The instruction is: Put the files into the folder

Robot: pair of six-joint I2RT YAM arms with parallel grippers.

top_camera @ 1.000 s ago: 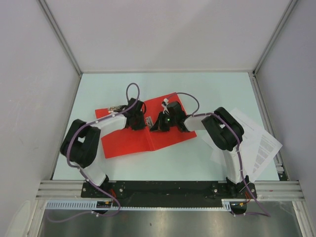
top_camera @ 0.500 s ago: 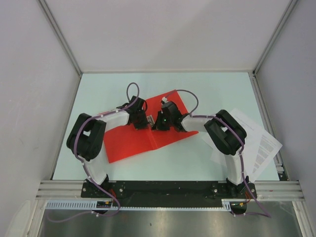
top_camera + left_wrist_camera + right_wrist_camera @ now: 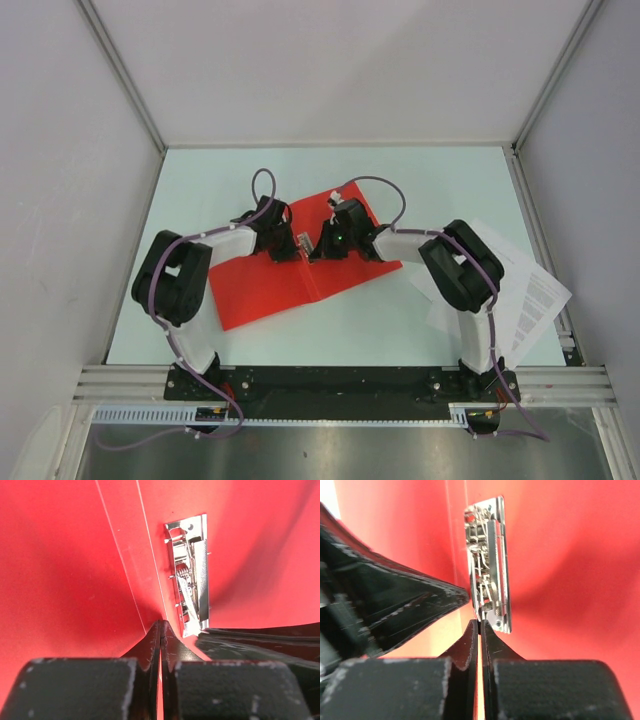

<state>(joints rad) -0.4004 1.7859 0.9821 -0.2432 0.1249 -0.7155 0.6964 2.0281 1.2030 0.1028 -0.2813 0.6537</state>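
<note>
The files (image 3: pixel 530 290) lie in a loose, skewed fan at the right edge of the table (image 3: pixel 420 180), partly hidden under the right arm and not in the folder (image 3: pixel 262 285). The folder lies open and flat left of centre, its spine crease running roughly from 11 to 5 o'clock in the top view. The metal clip (image 3: pixel 190 575) sits along that crease.

Both arms reach in over the spine. The left gripper (image 3: pixel 161 625) is pinched fully closed with nothing between its fingers, its tip on the crease just beside the clip's near end. The right gripper (image 3: pixel 479 625) is likewise closed and empty, its tip right at the clip's near end; whether it presses on the metal I cannot tell.

What the coming move turns on: from the clip the sheets lie well apart, at about 4 o'clock, close to the right arm's base. The right arm is plainly the nearer one to fetch them. It would probably have to swing back toward 4 o'clock and open its fingers, while the left is better placed to tend the clip
</note>
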